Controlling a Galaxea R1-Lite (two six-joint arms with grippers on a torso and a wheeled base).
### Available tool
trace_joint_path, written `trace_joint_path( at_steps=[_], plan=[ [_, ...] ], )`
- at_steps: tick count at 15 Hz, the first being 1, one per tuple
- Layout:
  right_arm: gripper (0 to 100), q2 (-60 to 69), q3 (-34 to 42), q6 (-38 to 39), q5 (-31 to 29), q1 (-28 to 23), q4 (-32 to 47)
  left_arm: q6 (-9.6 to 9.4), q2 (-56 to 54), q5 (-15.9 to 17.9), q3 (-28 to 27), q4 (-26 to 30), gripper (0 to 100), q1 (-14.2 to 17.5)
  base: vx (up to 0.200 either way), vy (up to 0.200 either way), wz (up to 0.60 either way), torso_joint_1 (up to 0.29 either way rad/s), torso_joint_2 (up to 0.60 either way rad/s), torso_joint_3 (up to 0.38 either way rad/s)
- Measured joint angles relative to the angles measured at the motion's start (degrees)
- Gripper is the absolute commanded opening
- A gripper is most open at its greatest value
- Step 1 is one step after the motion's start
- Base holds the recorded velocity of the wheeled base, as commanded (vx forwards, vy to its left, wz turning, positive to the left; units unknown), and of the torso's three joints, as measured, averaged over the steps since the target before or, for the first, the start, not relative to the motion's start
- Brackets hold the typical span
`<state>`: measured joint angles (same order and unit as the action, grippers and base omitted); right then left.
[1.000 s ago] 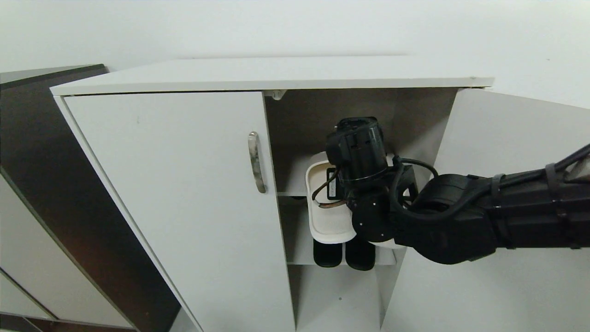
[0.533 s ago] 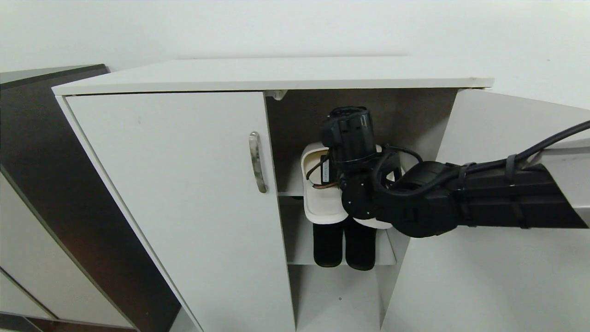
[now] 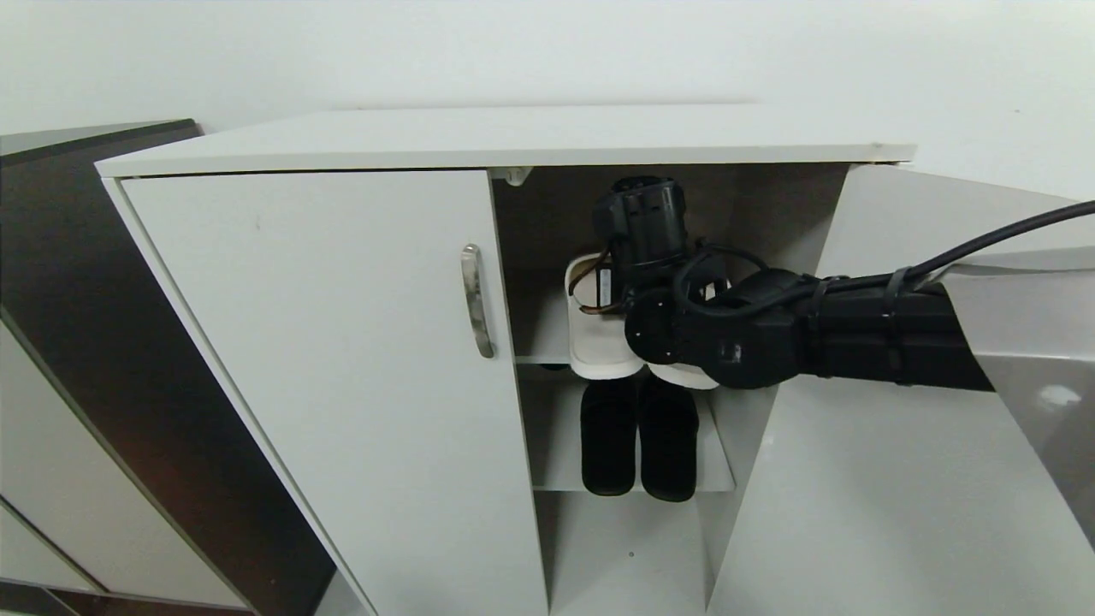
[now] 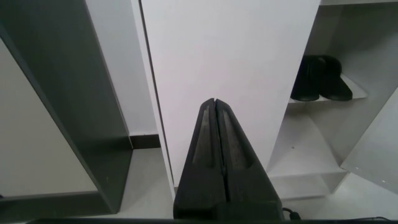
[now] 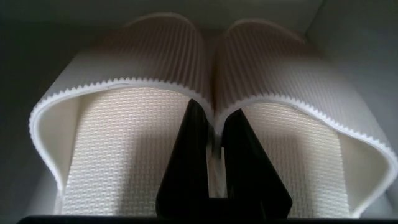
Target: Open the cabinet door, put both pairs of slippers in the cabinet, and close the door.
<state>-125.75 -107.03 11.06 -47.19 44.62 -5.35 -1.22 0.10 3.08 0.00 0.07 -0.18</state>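
Where the left gripper [image 4: 214, 104] hangs low outside the white cabinet [image 3: 479, 137], its two fingers are pressed flat together with nothing between them, pointing at the closed left door [image 3: 325, 359].
- Left door: shut, with a metal handle [image 3: 476, 301] near its inner edge.
- Right door [image 3: 855, 479]: swung wide open.
- Right arm: reaches through the open side.
- Right gripper [image 5: 214, 134]: narrowly parted, pinching the touching inner edges of the white slippers [image 5: 124, 149], one finger inside each slipper.
- White slippers: side by side at the level of the upper shelf [image 3: 541, 346], heels jutting past its front edge. Whether the soles rest on it cannot be told.
- Black slippers [image 3: 637, 436]: one shelf down on the lower shelf [image 3: 556, 453], paired, heels outward, apart from the white pair.
- Dark panel [image 3: 85, 257]: stands beside the cabinet on the left.
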Motion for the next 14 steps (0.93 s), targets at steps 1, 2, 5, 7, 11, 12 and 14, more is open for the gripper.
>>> trace_joint_path(
  at_steps=[1, 2, 5, 7, 11, 12, 14],
  plan=[
    [0, -0.63, -1.56, 0.00, 0.04, -0.30, 0.89, -0.01, 0.00, 0.00, 0.00, 0.02, 0, 0.00, 0.000, 0.000, 0.00, 0.000, 0.00, 0.000],
    [0, -1.49, -3.55, 0.00, 0.09, -0.68, 1.74, -0.01, 0.00, 0.00, 0.00, 0.02, 0, 0.00, 0.000, 0.000, 0.00, 0.000, 0.00, 0.000],
    [0, -3.74, -6.94, 0.02, 0.09, -1.76, 3.06, -0.01, 0.00, -0.02, 0.00, 0.02, 0, 0.00, 0.000, 0.000, 0.00, 0.000, 0.00, 0.000],
    [0, -4.77, -7.39, 0.02, 0.12, -1.97, 3.25, -0.01, 0.00, -0.02, 0.00, 0.02, 0, 0.00, 0.000, 0.000, 0.00, 0.000, 0.00, 0.000],
    [0, -5.75, -7.57, 0.05, 0.15, -2.04, 3.25, -0.01, 0.00, 0.00, 0.00, 0.02, 0, -0.02, 0.000, 0.000, 0.00, 0.000, 0.00, 0.000],
    [0, -5.84, -7.57, 0.05, 0.15, -2.06, 3.25, 0.00, 0.00, 0.00, 0.00, 0.02, 0, 0.02, 0.000, 0.000, 0.00, 0.000, 0.00, 0.000],
    [0, -5.95, -7.57, 0.05, 0.17, -2.01, 3.25, 0.00, 0.00, 0.00, 0.00, 0.02, 0, 0.02, 0.000, 0.000, 0.00, 0.000, 0.00, 0.000]
  ],
)
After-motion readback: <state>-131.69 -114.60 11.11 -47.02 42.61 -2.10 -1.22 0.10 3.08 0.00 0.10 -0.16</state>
